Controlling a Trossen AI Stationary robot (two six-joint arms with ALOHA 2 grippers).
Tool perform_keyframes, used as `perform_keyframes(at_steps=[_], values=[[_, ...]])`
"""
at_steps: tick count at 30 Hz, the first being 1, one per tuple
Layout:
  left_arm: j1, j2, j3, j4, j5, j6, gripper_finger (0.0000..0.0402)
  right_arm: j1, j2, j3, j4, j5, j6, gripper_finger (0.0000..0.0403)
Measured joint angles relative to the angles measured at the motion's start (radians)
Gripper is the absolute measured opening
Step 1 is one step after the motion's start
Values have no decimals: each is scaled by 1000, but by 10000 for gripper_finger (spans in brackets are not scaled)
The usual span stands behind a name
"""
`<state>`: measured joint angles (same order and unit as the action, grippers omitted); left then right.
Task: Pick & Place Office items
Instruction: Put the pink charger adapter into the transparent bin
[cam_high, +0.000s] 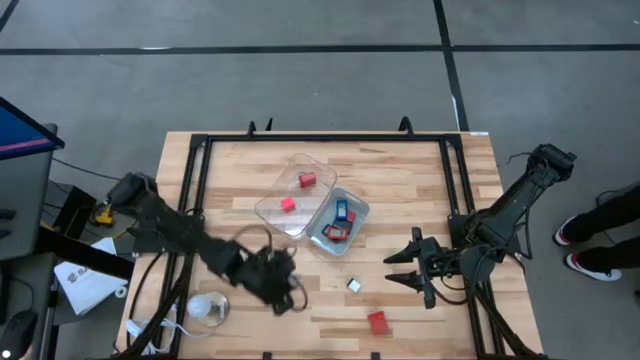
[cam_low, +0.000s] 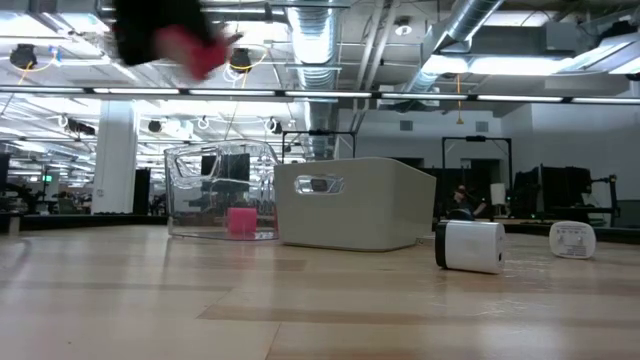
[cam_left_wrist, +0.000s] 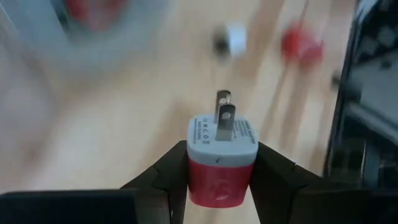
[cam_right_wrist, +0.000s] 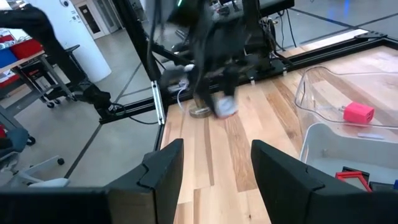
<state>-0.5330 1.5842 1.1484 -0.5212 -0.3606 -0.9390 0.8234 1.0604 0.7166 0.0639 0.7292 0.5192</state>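
My left gripper (cam_left_wrist: 222, 155) is shut on a small red plug adapter (cam_left_wrist: 221, 163) with a grey-white face and two metal prongs. In the high view it hovers over the table's near left part (cam_high: 282, 288). In the low view it shows blurred, high above the tabletop (cam_low: 190, 45). A red block (cam_high: 377, 321) and a small white piece (cam_high: 353, 285) lie on the wood near the front edge. My right gripper (cam_high: 403, 266) waits open at the table's right, holding nothing (cam_right_wrist: 216, 163). My left gripper pinches the adapter's red body by its two opposite sides (cam_left_wrist: 194, 177) between the two fingers. The grey-white face and its prongs (cam_left_wrist: 224, 115) stick out past the fingertips, pointing away from the gripper. The adapter is lifted clear of the table, as the low view shows.
Two trays stand mid-table: the clear far one (cam_high: 268, 208) holds two red blocks, the nearer one (cam_high: 362, 208) holds blue and red pieces. A round whitish object with a cord (cam_high: 207, 308) lies at the near left. A black frame (cam_high: 320, 137) borders the table.
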Motion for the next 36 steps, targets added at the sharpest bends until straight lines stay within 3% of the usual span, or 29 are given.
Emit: perform_keyframes(at_steps=[6, 12, 16, 20, 36], values=[[262, -95, 2, 30, -50, 295, 125, 0, 0, 0, 2, 0, -3, 182], [596, -41, 1, -3, 201, 526, 125, 0, 0, 0, 1, 0, -3, 182], [714, 3, 1, -82, 235, 615, 125, 0, 0, 0, 0, 0, -4, 182], [763, 47, 0, -124, 276, 655, 125, 0, 0, 0, -3, 0, -4, 182], [756, 125, 1, -113, 309, 670, 126, -1, 0, 0, -14, 4, 2, 182]])
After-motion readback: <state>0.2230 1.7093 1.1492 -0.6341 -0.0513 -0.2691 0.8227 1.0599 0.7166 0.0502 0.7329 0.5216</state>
